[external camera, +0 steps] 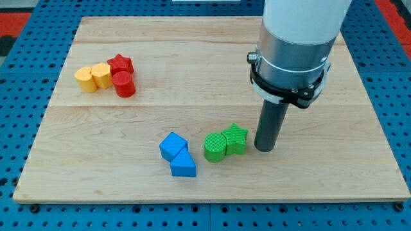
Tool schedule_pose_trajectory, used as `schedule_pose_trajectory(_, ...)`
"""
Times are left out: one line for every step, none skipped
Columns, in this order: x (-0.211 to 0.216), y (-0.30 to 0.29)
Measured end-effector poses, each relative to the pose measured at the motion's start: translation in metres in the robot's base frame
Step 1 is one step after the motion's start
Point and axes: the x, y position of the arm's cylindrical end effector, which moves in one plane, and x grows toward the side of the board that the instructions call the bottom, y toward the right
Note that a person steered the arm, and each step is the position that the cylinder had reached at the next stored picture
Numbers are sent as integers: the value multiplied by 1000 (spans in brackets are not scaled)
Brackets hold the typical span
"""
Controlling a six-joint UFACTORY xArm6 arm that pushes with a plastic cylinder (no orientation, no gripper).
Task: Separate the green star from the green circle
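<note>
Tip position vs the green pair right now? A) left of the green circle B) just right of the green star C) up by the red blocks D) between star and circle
B: my tip stands just right of the green star, which sits against the green circle.

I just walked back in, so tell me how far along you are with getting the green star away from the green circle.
Nothing is done yet: the green star sits right against the green circle, no gap between them. In hand: my tip is just to the view's right of the star, close beside it; contact is unclear. Left: the whole separating push.
</note>
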Motion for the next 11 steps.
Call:
schedule_pose_trajectory(5,0)
schedule_pose_trajectory(38,3)
schedule_pose_trajectory(54,-4)
schedule_pose_trajectory(52,-34)
schedule_pose_trajectory(41,-62)
schedule_pose_trajectory(23,-64)
schedule_pose_trajectory(0,-64)
schedule_pose_trajectory(-30,-73)
schedule_pose_trajectory(-54,-75)
schedule_pose_trajectory(-16,-42)
schedule_pose_trajectory(22,-17)
